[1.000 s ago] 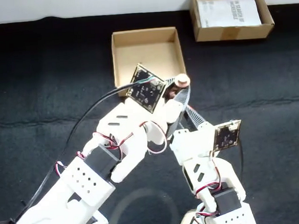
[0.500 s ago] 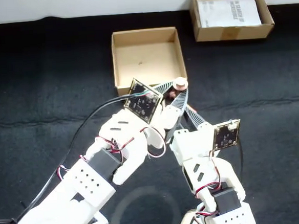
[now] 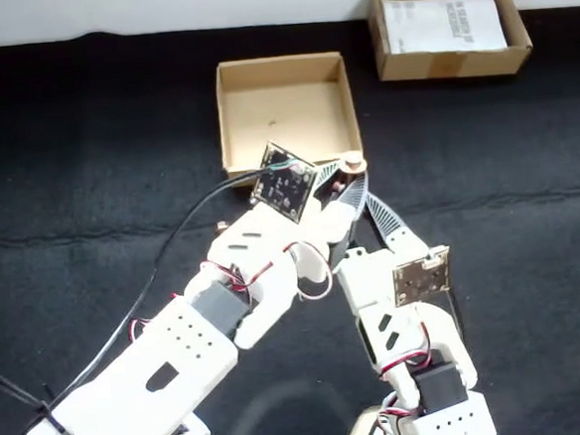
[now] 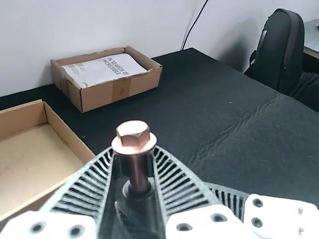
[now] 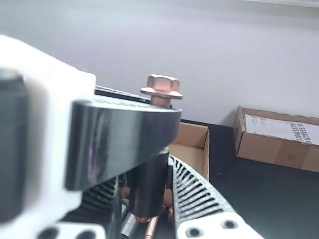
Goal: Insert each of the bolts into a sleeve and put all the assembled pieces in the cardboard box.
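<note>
Though a mere dot overhead, bolt [image 4: 132, 144] upright in sleeve [image 5: 149, 186].

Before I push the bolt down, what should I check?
1. Left gripper on bolt: ok, shut on its shank.
2. Right gripper on sleeve: ok.
3. Bolt fully in sleeve: not ok, bare shank shows above it.
4. Cardboard box open: ok.
5. Bolt over the box floor: not ok, it is at the box's near right corner.
</note>
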Motion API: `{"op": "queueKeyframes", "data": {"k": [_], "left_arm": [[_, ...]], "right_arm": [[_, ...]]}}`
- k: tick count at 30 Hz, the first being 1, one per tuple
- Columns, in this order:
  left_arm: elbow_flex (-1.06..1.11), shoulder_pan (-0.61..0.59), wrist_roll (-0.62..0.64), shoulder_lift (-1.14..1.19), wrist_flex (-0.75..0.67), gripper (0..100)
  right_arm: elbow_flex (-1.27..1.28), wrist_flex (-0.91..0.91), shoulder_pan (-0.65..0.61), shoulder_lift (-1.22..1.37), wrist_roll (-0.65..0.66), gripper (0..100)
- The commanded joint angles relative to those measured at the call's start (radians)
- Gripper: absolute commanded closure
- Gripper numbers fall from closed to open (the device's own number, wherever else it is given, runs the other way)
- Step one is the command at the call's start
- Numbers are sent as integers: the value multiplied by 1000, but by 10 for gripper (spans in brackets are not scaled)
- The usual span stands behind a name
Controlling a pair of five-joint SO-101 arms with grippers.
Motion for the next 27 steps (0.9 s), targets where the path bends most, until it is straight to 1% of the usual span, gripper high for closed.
{"op": "queueKeyframes", "data": {"k": [1,4,5,7,11,13,16,22,27], "left_arm": [[10,12,-8,41,-8,991],[18,10,-12,18,-2,989],[28,10,-12,-5,25,986],[58,16,-12,-64,127,940],[104,19,-8,-199,367,785],[117,19,-8,-262,450,746],[127,19,-8,-351,555,745],[119,4,-14,-498,709,745],[119,-24,-14,-704,727,745]], "right_arm": [[150,-56,-1,-22,21,991],[150,-56,-1,-21,21,991],[150,-56,-1,-21,21,991],[150,-58,-1,-21,21,991],[150,-59,-1,-19,23,991],[150,-61,-1,-18,23,991],[148,-61,-1,-16,23,991],[148,-61,-1,-16,21,991],[148,-56,-1,-16,21,991]]}}
